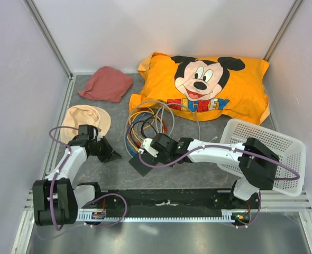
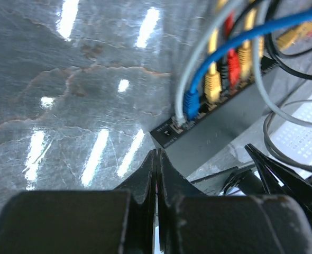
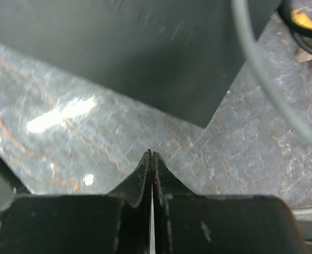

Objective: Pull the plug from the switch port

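Note:
The switch (image 1: 139,166) is a flat black box lying on the grey marble table, under a bundle of coloured cables (image 1: 145,124). In the left wrist view the switch (image 2: 219,129) shows a row of ports holding grey, blue (image 2: 191,100), yellow and red plugs. My left gripper (image 2: 157,154) is shut and empty, just short of the switch's near corner; it also shows in the top view (image 1: 115,155). My right gripper (image 3: 152,154) is shut and empty, low over the table beside the switch's dark top (image 3: 145,53); in the top view it (image 1: 140,157) sits over the switch.
An orange Mickey pillow (image 1: 209,84) lies at the back, with a red cloth (image 1: 106,84) and a beige hat (image 1: 84,119) at the left. A white mesh basket (image 1: 275,151) stands at the right, behind the right arm. A grey cable (image 3: 262,74) loops close by the right gripper.

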Controlling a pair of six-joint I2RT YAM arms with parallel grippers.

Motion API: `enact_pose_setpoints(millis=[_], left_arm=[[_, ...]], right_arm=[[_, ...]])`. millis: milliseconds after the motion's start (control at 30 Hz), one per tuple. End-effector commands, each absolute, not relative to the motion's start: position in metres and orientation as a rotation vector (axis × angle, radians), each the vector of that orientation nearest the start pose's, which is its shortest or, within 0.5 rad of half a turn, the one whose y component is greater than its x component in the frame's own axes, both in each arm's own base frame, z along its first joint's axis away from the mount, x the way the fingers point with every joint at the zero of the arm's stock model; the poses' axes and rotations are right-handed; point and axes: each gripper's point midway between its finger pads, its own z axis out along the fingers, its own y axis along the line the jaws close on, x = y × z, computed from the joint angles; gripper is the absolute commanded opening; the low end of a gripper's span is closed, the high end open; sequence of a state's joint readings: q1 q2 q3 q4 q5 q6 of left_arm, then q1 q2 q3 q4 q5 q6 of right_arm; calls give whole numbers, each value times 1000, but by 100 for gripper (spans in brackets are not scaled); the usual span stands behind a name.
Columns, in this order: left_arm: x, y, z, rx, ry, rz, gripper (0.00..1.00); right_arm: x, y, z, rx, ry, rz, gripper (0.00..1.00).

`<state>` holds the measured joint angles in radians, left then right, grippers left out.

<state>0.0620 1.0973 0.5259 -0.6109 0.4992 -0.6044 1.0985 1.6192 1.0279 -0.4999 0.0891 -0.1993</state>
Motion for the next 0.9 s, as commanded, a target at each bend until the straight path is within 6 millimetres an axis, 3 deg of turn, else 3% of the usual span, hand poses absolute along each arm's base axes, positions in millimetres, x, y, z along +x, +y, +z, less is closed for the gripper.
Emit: enact_pose_setpoints(millis=[0, 300, 633, 867], left_arm=[[199, -93, 41, -887, 2689, -830, 1], [187, -107, 21, -884, 2800, -856, 2], [179, -130, 4, -779, 2912, -847, 1], [189, -128, 15, -724, 2924, -767, 2]], right_arm=[[202, 325, 71, -1396, 2108, 188, 0], [202, 312, 57, -1458, 2101, 118, 0], [230, 303, 51, -1364, 2159, 100, 0], [239, 311, 60, -1352, 2184, 135, 0]])
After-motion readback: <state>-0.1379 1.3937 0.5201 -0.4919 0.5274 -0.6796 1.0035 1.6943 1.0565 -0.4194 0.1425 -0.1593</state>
